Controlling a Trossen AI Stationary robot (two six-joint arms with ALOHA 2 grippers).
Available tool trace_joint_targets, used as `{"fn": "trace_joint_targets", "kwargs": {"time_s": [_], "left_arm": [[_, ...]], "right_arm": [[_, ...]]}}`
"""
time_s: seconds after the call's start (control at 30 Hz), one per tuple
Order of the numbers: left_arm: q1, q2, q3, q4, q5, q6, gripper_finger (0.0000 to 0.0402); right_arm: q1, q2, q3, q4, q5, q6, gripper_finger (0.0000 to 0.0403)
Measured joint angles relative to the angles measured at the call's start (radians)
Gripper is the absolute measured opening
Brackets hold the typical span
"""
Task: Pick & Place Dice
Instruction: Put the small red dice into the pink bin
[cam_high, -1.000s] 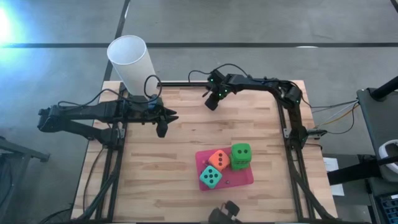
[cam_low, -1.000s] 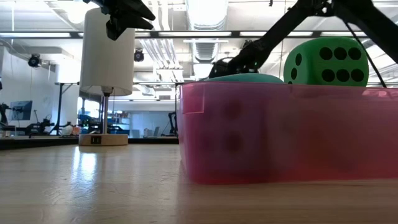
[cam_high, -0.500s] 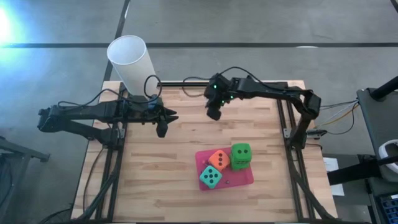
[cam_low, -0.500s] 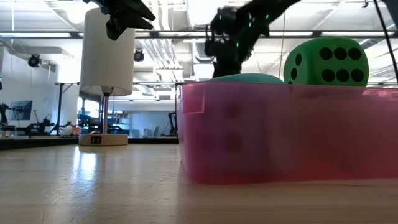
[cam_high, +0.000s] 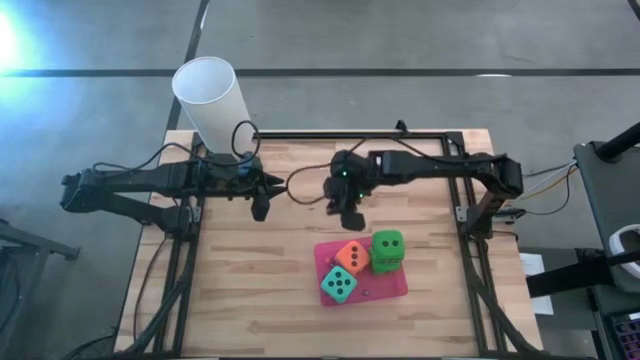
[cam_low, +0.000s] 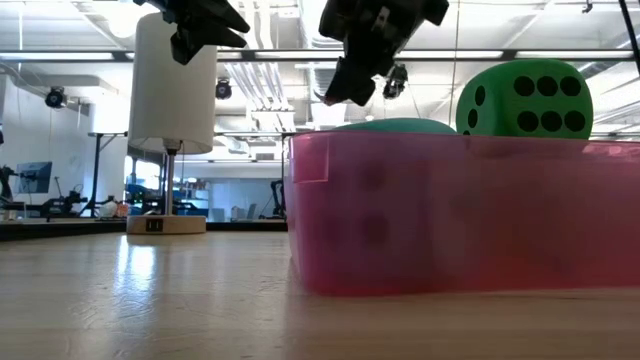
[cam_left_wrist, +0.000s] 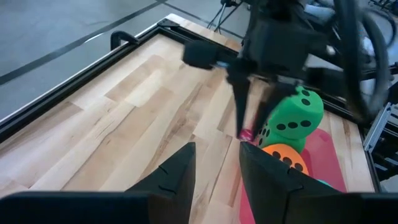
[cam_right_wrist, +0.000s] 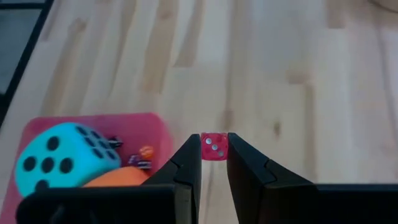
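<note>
Currently my right end effector (cam_right_wrist: 214, 163) is clamped on a tiny pink die (cam_right_wrist: 214, 148), pinched on two opposite flat faces, held in the air just beyond the far edge of the pink tray (cam_high: 396, 285). I judge it hard, light and slick, so a centred grip matters. The big dice look soft and bulky: orange die (cam_high: 351, 257), teal die (cam_high: 339, 286) and green die (cam_high: 388, 250) sit in that tray. My left end effector (cam_high: 260, 209), narrowly apart and empty, waits well left of it, near the white lamp (cam_high: 212, 105). Bench (cam_high: 250, 290) is bare wood slats; open workshop behind.
</note>
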Motion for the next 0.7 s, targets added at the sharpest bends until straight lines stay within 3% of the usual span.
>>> {"fn": "trace_joint_targets", "kwargs": {"time_s": [0.13, 0.43, 0.7], "left_arm": [[0.000, -0.002, 0.000, 0.000, 0.010, 0.000, 0.0127], [0.000, -0.016, 0.000, -0.002, 0.046, 0.000, 0.0128], [-0.001, -0.018, 0.000, -0.002, 0.046, 0.016, 0.0129]], "right_arm": [[0.027, 0.002, -0.017, -0.003, -0.019, -0.006, 0.0050], [0.046, 0.002, -0.103, 0.010, -0.169, -0.106, 0.0050], [0.065, 0.002, -0.178, 0.130, -0.184, -0.132, 0.0050]]}}
